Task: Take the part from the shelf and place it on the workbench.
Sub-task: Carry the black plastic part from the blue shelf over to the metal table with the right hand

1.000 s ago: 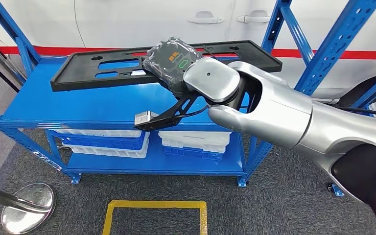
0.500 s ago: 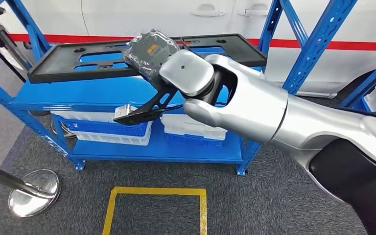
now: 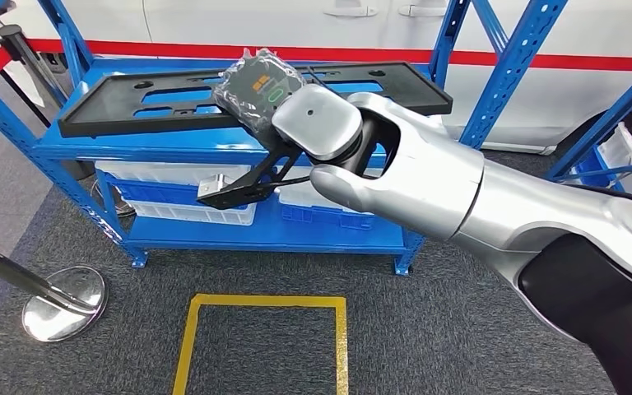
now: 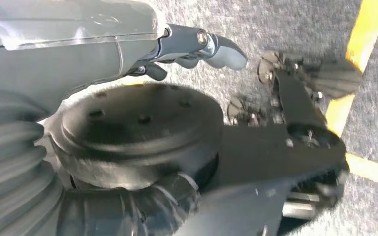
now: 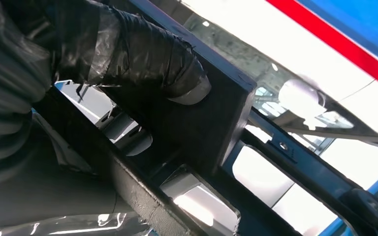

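The long black part (image 3: 173, 99) was held lifted above the top level of the blue shelf (image 3: 74, 148). Our right hand (image 3: 259, 90), wrapped in plastic film, gripped it near its middle, fingers (image 5: 147, 59) closed over its edge. Our left hand (image 4: 197, 46) hung over the carpet (image 4: 295, 24), fingers curled, holding nothing.

The robot's right arm (image 3: 461, 189) reached forward and across from the lower right toward the long black part (image 3: 173, 99), with the big round wrist joint just beside the part's near edge. The right hand (image 3: 259, 86), wrapped in clear plastic, was closed around the middle of the part, and its thumb (image 5: 177, 73) pressed flat on the part's face. The left hand (image 4: 197, 46) hung low, well away from the part, with its fingers curled in and holding nothing.
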Controlling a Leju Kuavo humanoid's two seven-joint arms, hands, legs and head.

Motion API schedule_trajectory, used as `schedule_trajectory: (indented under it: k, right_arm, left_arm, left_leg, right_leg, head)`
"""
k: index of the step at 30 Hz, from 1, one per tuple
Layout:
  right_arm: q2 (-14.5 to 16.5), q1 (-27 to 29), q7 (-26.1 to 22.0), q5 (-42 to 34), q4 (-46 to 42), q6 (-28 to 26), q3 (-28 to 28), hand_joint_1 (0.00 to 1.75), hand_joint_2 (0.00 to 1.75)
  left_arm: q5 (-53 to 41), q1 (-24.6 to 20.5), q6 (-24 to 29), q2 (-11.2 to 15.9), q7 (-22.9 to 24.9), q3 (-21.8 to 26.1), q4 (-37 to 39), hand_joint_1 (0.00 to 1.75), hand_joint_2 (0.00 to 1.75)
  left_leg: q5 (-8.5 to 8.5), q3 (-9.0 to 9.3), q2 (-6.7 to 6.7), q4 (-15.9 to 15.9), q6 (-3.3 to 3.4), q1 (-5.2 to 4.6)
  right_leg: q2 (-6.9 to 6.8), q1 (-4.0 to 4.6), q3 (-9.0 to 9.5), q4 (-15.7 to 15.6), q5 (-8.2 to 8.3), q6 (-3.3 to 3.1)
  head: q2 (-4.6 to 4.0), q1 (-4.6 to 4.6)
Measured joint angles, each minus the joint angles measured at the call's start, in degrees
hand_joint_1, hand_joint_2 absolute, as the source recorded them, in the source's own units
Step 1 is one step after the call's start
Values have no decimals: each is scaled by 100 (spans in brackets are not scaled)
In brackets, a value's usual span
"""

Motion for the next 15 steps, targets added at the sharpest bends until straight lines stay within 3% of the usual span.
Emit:
schedule_trajectory:
  k: [2, 4, 6, 7, 8, 10, 11, 12, 13, 15]
  right_arm:
    - [-3, -16, -1, 0, 3, 10, 0, 175, 175]
    - [-5, -28, -1, 1, 5, 23, 0, 175, 175]
    - [-7, -32, -1, 2, 8, 33, 0, 175, 175]
    - [-8, -31, -1, 2, 10, 40, 0, 175, 175]
    - [-8, -31, -2, 2, 10, 46, 0, 175, 175]
    - [-10, -39, -2, 2, 9, 55, 0, 175, 175]
    - [-14, -48, -2, 2, 7, 56, -1, 175, 175]
    - [-21, -59, -1, 2, 5, 56, -3, 175, 175]
    - [-34, -65, -1, 2, 3, 59, -5, 175, 175]
    - [-78, -48, -1, 3, 4, 64, -9, 175, 175]
  left_arm:
    - [0, 4, 0, 2, -10, 0, 1, 0, 175]
    - [0, 4, 0, 8, -20, 0, 2, 0, 175]
    - [-1, -1, 0, 13, -25, -1, 2, 0, 175]
    - [-2, -4, 0, 16, -25, -1, 2, 0, 175]
    - [-2, -8, 0, 19, -26, -2, 2, 0, 175]
    - [-10, -6, 3, 26, -34, -9, 3, 0, 175]
    - [-15, 1, 3, 28, -39, -15, 3, 0, 175]
    - [-16, 10, 2, 29, -45, -23, 4, 0, 175]
    - [-14, 17, 0, 29, -49, -31, 4, 0, 175]
    - [-4, 20, -2, 32, -57, -42, 4, 0, 175]
  left_leg:
    - [-134, -62, -12, 64, -52, 1]
    - [-639, -207, -25, 536, -106, 23]
    - [-1068, -348, -23, 1274, -178, 63]
    - [-1090, -353, -22, 1528, -217, 88]
    - [-991, -275, -22, 1611, -258, 117]
    - [-688, 136, -21, 1195, -355, 194]
    - [-651, 399, -27, 833, -405, 206]
    - [-694, 600, -45, 497, -412, 208]
    - [-765, 710, -64, 266, -393, 194]
    - [-801, 691, -96, 123, -261, 153]
  right_leg:
    - [-23, -39, -59, -107, 160, -41]
    - [-47, -69, -179, -158, 312, -72]
    - [-51, -75, -343, -139, 431, -67]
    - [-51, -84, -428, -119, 484, -48]
    - [-51, -100, -514, -88, 529, -20]
    - [-50, -144, -675, 12, 589, 45]
    - [-47, -155, -756, 73, 607, 80]
    - [-45, -151, -833, 128, 638, 120]
    - [-43, -141, -898, 164, 679, 160]
    - [-47, -140, -986, 164, 797, 237]
  head:
    - [0, -1]
    - [-1, -4]
    - [-1, -5]
    - [-1, -6]
    - [-1, -6]
    - [-1, -7]
    - [-1, -10]
    - [0, -9]
    - [0, -7]
    - [0, -1]
